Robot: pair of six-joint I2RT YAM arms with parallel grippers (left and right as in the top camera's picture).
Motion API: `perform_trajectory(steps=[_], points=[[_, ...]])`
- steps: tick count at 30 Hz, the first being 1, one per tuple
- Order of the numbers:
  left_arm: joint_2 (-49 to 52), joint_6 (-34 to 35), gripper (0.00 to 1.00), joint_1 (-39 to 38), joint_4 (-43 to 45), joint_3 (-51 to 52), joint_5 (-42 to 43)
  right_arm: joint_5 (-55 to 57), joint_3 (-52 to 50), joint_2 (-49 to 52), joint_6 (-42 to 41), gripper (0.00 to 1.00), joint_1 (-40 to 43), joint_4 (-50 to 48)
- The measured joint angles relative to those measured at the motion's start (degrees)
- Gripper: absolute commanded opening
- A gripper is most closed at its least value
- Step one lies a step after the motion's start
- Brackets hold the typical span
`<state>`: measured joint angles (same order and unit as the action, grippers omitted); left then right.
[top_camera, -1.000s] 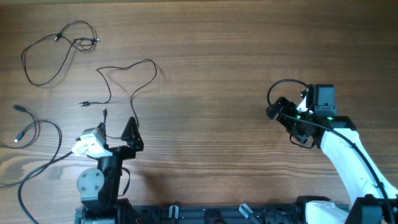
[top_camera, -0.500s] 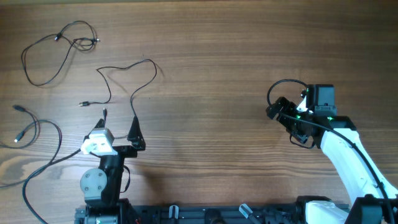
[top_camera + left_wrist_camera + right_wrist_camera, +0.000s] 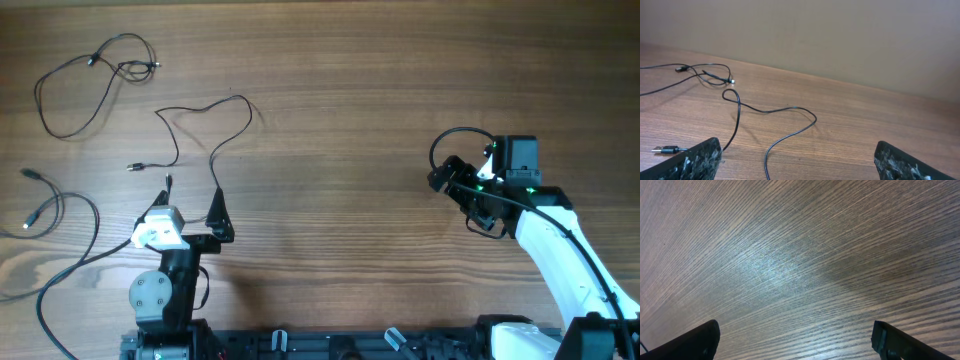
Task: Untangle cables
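Three thin black cables lie separate on the wooden table: a loop at the far left [image 3: 75,95], a winding one in the middle [image 3: 215,115], and one at the left edge [image 3: 65,210]. My left gripper [image 3: 192,203] stands open at the near end of the middle cable. In the left wrist view that cable [image 3: 772,112] runs down between my spread fingers [image 3: 695,160], touching neither, with the left gripper [image 3: 797,167] low at the frame's bottom. A small plug [image 3: 665,149] lies by the left finger. My right gripper [image 3: 462,200] is open over bare wood at the right, holding nothing [image 3: 795,345].
A thicker black cord [image 3: 450,140] loops from the right wrist camera. The arm bases stand at the table's near edge [image 3: 320,345]. A plain wall rises behind the table's far edge [image 3: 840,80].
The left wrist has turned and shifted slightly right, squaring up behind the middle cable's end, then held still. The right arm and the cables have not moved.
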<state>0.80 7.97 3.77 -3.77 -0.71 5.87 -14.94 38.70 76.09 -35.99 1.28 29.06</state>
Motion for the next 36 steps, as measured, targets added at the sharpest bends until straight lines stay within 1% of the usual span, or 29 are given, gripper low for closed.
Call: perform_trajectory(steps=[32,36], points=[[-0.02,0.00,1.00,0.00,0.00,0.00,0.00,-0.02,0.00,0.00,0.02,1.00,0.00,-0.72],[-0.02,-0.02,1.00,0.00,0.00,0.00,0.00,-2.95,0.00,-0.09,4.68,0.99,0.00,-4.17]])
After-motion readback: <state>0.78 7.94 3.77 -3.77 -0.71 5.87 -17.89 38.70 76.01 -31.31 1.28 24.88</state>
